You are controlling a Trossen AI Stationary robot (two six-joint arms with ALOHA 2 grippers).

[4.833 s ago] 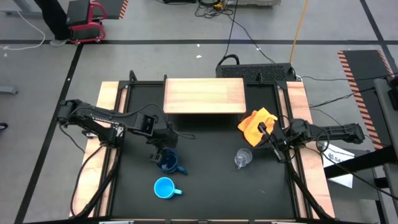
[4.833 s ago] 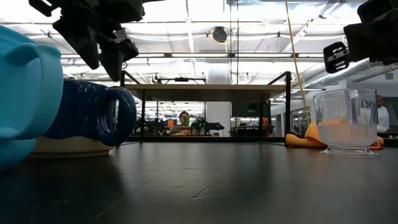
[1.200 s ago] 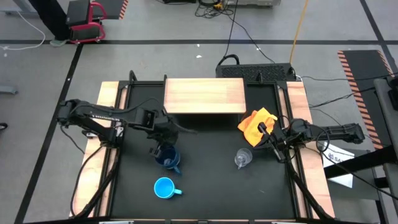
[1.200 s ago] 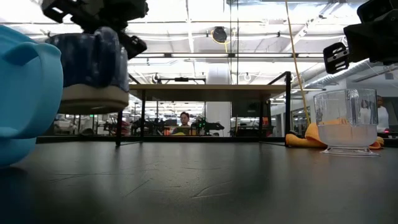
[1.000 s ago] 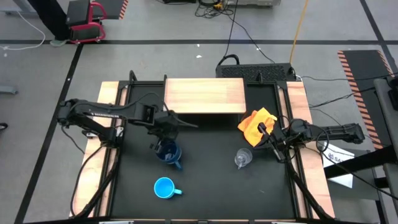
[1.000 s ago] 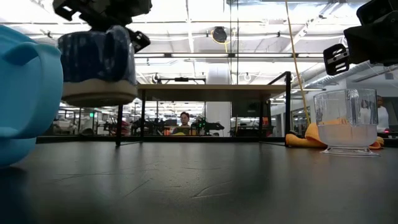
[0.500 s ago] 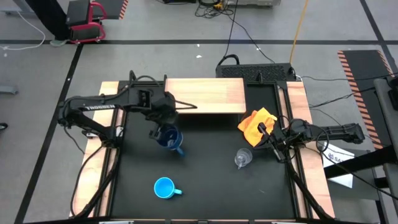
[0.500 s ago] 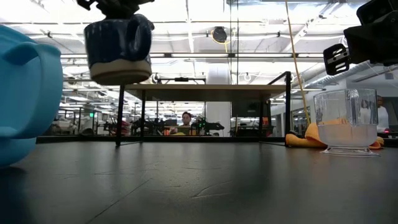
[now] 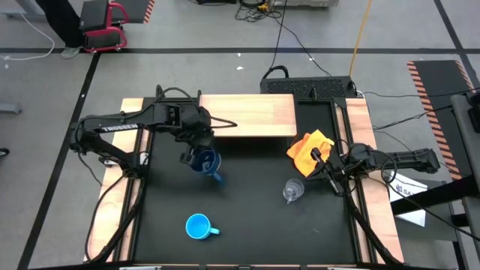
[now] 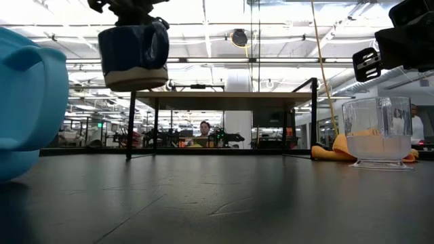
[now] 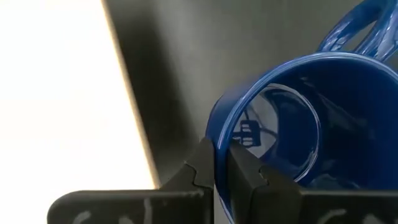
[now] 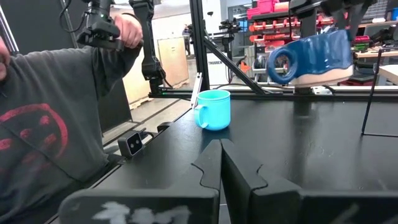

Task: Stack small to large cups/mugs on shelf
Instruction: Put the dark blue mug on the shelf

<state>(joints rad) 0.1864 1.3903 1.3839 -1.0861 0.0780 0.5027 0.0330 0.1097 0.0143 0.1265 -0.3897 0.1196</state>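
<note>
1. Just in front of the shelf (image 9: pixel 246 115), the left gripper (image 9: pixel 196 144) has its jaws clenched on the navy mug's (image 9: pixel 205 161) rim, lifted clear of the desk (image 9: pixel 247 217); largest likely goes first.
2. Right gripper (image 9: pixel 328 174) waits by the glass cup (image 9: pixel 292 190), jaws closed empty; light-blue mug (image 9: pixel 198 226) untouched.

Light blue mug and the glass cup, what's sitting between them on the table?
Nothing: in the high view, only bare black tabletop separates the light blue mug from the glass cup.
</note>
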